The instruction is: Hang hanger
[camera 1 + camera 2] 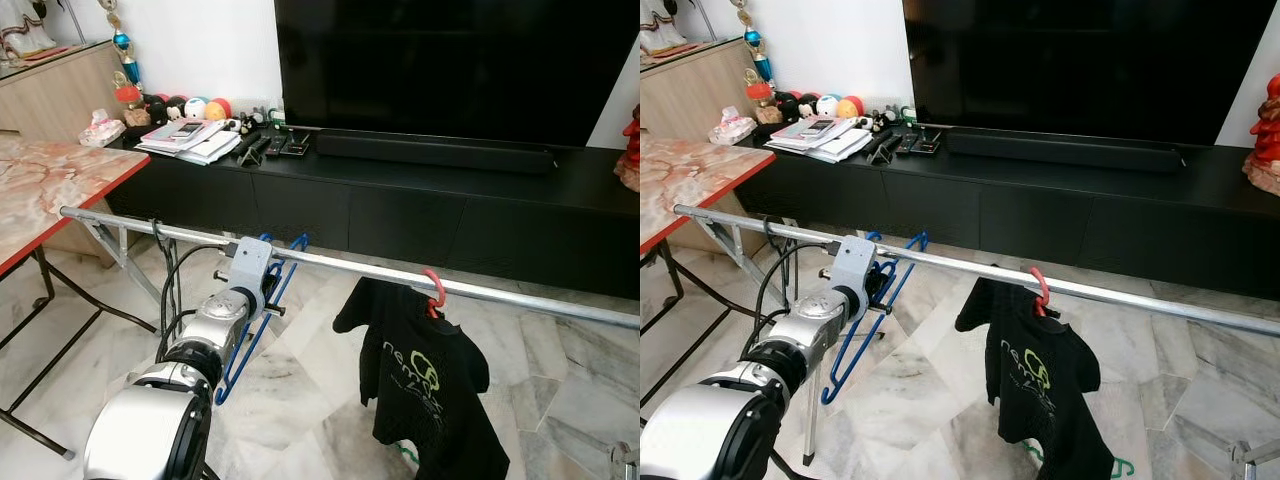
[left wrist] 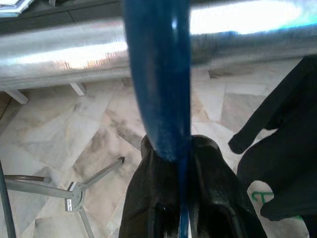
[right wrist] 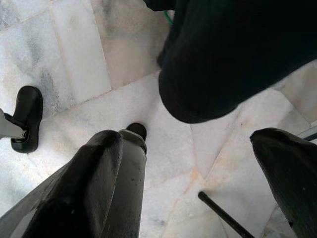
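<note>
Marble floor (image 1: 300, 400) throughout; black TV cabinet (image 1: 400, 200) at 12 o'clock. Silver rail (image 1: 350, 268) spanning the scene from 9 to 3 o'clock. Black T-shirt (image 1: 425, 385) hung on a red hanger (image 1: 434, 290) at 4 o'clock. Blue hanger (image 1: 262, 300) against the rail at centre, clamped in left claw (image 2: 178, 198). Right claw (image 3: 193, 168) spread apart above the floor.

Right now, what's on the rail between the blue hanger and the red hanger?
Nothing: in the left eye view the rail runs bare from the blue hanger to the red hanger.
</note>
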Robot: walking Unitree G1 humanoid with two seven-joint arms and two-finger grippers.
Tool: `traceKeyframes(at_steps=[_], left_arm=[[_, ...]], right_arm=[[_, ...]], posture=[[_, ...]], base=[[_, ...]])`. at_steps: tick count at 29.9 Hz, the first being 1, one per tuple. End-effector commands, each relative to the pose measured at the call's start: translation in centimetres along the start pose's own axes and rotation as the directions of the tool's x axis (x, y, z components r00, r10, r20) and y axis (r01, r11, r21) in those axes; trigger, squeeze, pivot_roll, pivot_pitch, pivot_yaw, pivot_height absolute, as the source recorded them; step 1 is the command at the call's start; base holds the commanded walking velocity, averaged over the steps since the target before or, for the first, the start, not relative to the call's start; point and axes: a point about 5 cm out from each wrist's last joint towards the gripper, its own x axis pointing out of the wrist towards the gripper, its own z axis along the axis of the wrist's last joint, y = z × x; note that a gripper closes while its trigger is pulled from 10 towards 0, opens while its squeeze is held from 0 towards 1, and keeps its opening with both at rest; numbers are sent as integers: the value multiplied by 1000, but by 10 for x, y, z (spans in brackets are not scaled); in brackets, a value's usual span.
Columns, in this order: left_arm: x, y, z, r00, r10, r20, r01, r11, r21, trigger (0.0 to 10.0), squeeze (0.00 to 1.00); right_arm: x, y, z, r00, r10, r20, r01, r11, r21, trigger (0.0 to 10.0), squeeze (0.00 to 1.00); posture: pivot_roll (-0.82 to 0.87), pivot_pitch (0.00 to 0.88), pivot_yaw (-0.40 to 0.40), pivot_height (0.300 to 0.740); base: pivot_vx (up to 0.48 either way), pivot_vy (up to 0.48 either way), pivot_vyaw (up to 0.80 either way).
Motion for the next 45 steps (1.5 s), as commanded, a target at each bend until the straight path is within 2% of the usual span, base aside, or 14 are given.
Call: traceKeyframes(at_steps=[1,6,8,14,15,16,17,18,19,30,33,38,45], left_arm=[[0,-2,-7,998,4,-60,-2,999,37,10000,0],[-2,-5,-23,992,10,-123,-5,999,40,10000,0],[-4,-7,-31,990,10,-142,-8,1000,16,10000,0],[-6,-6,-39,991,17,-136,-20,1000,-19,10000,0],[-6,-6,-41,991,19,-132,-22,1000,-21,10000,43],[-6,-6,-41,991,20,-129,-24,999,-23,10000,43],[-7,-6,-40,994,24,-108,-28,999,-38,10000,322],[-6,-5,-37,996,27,-80,-30,999,-43,10000,757],[-6,-5,-36,997,29,-67,-32,998,-52,10000,1000],[-8,1,-24,997,50,52,-45,994,-100,10000,1000],[-11,0,-30,997,43,65,-38,996,-78,10000,1000],[-15,0,-41,996,56,64,-50,995,-92,10000,1000],[-24,6,-49,986,109,125,-93,987,-130,10000,1000]], right_arm=[[-1,0,-3,1000,2,-11,-2,1000,3,10000,0],[-1,0,-3,1000,2,-11,-2,1000,4,10000,0],[0,0,-3,1000,2,-10,-2,1000,5,10000,0],[0,1,-2,1000,5,-8,-5,1000,1,10000,0],[0,1,-1,1000,6,-8,-6,1000,0,10000,0],[0,1,-1,1000,6,-8,-6,1000,1,10000,0],[0,1,-1,1000,7,-7,-7,1000,-1,10000,0],[0,1,-1,1000,8,-6,-8,1000,-1,10000,0],[0,1,-1,1000,8,-5,-8,1000,-1,10000,0],[0,1,0,1000,11,-4,-11,1000,-3,10000,0],[0,1,0,1000,12,-3,-12,1000,-4,10000,0],[0,1,0,1000,16,-4,-16,1000,-11,10000,0],[0,1,0,1000,12,-4,-12,1000,-7,10000,0]], posture=[[-31,44,39,740],[-33,44,39,740],[-30,43,38,740],[-17,39,34,740],[-16,37,36,740],[-16,37,36,740],[-15,36,35,740],[-15,36,36,740],[-15,36,36,740],[-9,30,35,740],[-6,29,35,740],[-1,26,33,740],[-1,21,36,740]], base=[[0,0,0],[0,0,0],[0,0,0],[0,0,0],[0,0,0],[0,0,0],[0,0,0],[0,0,0],[0,0,0],[0,0,0],[0,0,0],[0,0,0],[0,0,0]])
